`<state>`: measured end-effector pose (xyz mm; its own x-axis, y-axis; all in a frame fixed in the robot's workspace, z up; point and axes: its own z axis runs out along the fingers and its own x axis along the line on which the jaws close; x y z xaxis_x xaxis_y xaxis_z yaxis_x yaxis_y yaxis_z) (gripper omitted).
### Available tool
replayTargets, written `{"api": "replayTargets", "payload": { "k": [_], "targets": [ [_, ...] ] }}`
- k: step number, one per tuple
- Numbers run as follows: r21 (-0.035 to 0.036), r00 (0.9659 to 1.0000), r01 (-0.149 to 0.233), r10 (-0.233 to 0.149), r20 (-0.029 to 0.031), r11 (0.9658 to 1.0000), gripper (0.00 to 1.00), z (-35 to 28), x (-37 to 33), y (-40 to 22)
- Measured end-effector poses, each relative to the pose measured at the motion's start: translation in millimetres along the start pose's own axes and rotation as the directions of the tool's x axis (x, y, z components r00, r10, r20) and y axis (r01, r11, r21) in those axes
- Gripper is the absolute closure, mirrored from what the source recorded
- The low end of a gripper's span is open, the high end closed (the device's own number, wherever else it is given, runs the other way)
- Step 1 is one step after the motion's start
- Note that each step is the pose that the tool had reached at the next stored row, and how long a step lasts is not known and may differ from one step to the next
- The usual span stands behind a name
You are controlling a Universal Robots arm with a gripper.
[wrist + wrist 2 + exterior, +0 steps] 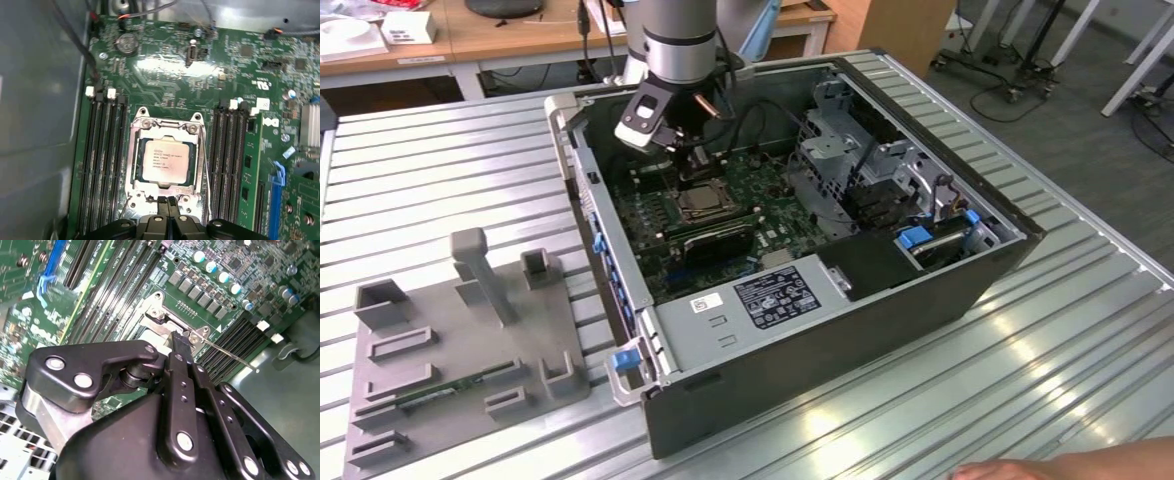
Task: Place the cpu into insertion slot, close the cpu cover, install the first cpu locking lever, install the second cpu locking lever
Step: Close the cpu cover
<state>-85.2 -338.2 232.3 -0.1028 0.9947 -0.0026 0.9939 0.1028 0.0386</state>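
The cpu [165,160], a silvery square chip, lies flat in the insertion slot [167,120] on the green board. The cpu cover [136,165], a silvery metal frame, is down around it. A thin wire locking lever [205,160] runs along one side of the socket, and in the second wrist view its rod [235,357] sticks out away from the socket. My gripper [167,201] is shut, its black fingertips [179,342] together at the socket's edge beside the lever's root. In the exterior view the gripper [683,152] hangs inside the open case just above the socket [700,204].
Long black memory slots [102,165] flank the socket on both sides. The case wall [594,200], a metal drive cage [834,150] and cables crowd the space. A grey fixture [454,340] sits on the slatted table at the exterior view's left. A hand [1047,468] rests at the bottom right.
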Motion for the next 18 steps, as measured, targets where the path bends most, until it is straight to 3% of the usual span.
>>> {"api": "replayTargets", "payload": {
  "k": [3, 6, 12, 18],
  "targets": [
    [-0.0003, 0.9985, 0.054, -0.054, -0.0021, 0.9985, 0.9, 0.1, 0.0, 0.0],
    [-0.0005, 0.9941, 0.108, -0.108, -0.0042, 0.9941, 0.9, 0.2, 0.0, 0.0],
    [-0.0014, 0.9779, 0.209, -0.209, -0.0079, 0.9779, 0.9, 0.4, 0.0, 0.0],
    [-0.0015, 0.9772, 0.212, -0.212, -0.0082, 0.9773, 0.9, 0.4, 0.0, 0.0]
  ]
}}
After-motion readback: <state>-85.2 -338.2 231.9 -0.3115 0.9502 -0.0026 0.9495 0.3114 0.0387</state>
